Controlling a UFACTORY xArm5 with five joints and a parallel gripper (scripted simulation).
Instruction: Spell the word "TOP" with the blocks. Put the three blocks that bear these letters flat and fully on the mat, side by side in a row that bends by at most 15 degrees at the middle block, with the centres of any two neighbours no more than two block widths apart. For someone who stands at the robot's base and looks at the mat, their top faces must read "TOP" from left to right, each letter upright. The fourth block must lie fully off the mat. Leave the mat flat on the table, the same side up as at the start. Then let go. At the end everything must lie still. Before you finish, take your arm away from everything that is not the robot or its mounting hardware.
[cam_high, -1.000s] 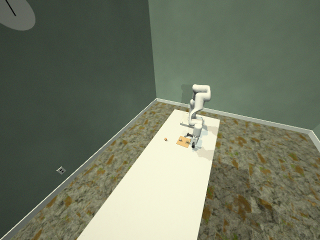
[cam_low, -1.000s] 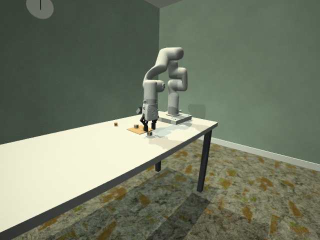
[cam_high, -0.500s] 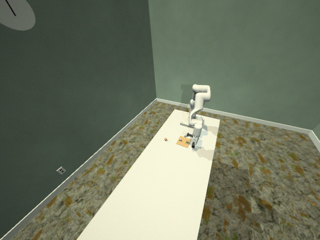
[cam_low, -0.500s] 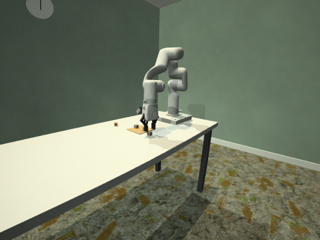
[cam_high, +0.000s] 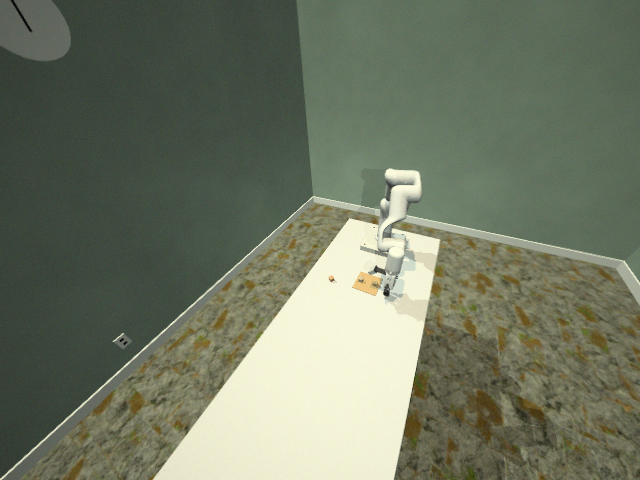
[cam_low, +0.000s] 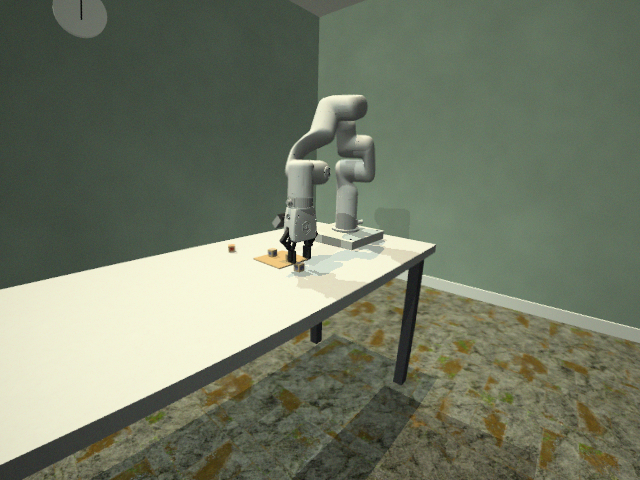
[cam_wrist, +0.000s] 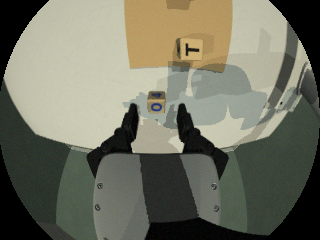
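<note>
A tan mat (cam_wrist: 143, 23) (cam_low: 276, 262) (cam_high: 366, 290) lies on the white table. A block with a blue O (cam_wrist: 158, 102) (cam_low: 299, 267) lies on the bare table just off the mat. My gripper (cam_wrist: 157, 110) (cam_low: 298, 254) (cam_high: 386, 291) is open and holds nothing. It hangs right above the O block, with a finger on either side of it in the wrist view.
A small orange-red block (cam_high: 331, 279) (cam_low: 232, 248) lies on the table well away from the mat. The robot's base plate (cam_low: 351, 237) stands close behind the mat. The table's side edge (cam_low: 361, 289) runs near the O block.
</note>
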